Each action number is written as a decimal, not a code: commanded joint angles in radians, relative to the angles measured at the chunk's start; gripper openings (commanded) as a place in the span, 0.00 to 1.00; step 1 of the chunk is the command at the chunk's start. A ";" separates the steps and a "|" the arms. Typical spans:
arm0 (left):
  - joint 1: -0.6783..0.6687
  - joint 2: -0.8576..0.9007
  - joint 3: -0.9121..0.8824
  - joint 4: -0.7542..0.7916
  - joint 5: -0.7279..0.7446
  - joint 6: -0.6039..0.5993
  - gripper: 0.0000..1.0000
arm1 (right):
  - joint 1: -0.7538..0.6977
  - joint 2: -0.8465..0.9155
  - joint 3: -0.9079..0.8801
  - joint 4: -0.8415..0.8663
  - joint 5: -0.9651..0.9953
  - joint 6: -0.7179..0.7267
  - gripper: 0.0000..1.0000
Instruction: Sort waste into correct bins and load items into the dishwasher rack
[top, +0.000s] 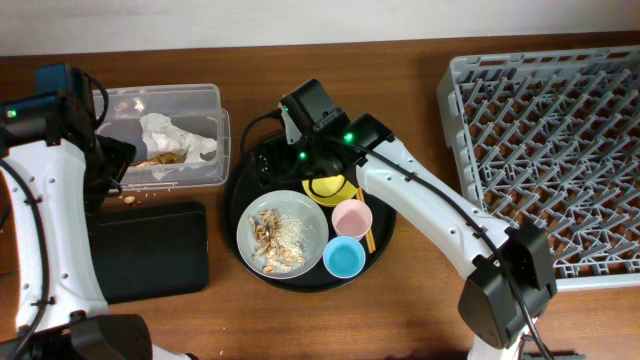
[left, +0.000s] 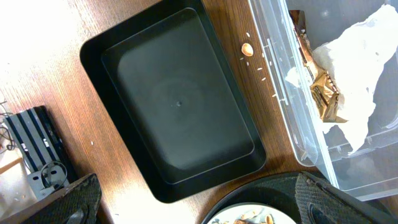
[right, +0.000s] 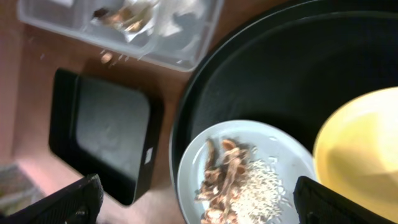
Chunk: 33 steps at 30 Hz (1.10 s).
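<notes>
The crumpled white-and-gold wrapper (top: 178, 137) lies in the clear tub (top: 215, 100), also in the left wrist view (left: 354, 68). The flat black tray (top: 150, 250) lies in front of the tub. The grey plate (top: 300, 215) holds tan scraps and pale crumbs (top: 270, 238) on the round black tray. The yellow bowl (top: 330, 188), pink cup (top: 352, 217) and blue cup (top: 343, 257) stand beside it. The rack (top: 560, 140) is at the right. My left gripper (left: 199, 211) is open and empty near the tub's left end (top: 112, 160). My right gripper (right: 199, 205) is open and empty above the plate's far edge (top: 268, 165).
The big round black tray (top: 312, 282) sits mid-table. Thin chopsticks (top: 368, 238) lie by the pink cup. One loose tan scrap (left: 247, 49) lies on the wood between the tub and the flat black tray. My right arm crosses from the front right over the bowl.
</notes>
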 joint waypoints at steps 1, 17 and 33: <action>0.007 -0.025 -0.002 -0.002 -0.018 -0.010 0.99 | 0.003 0.003 -0.008 0.003 0.168 0.163 0.99; 0.007 -0.025 -0.002 -0.002 -0.018 -0.010 0.99 | 0.052 0.208 -0.013 0.003 0.362 0.212 0.99; 0.007 -0.025 -0.002 -0.002 -0.018 -0.010 0.99 | 0.052 0.215 -0.013 -0.125 0.478 0.212 0.99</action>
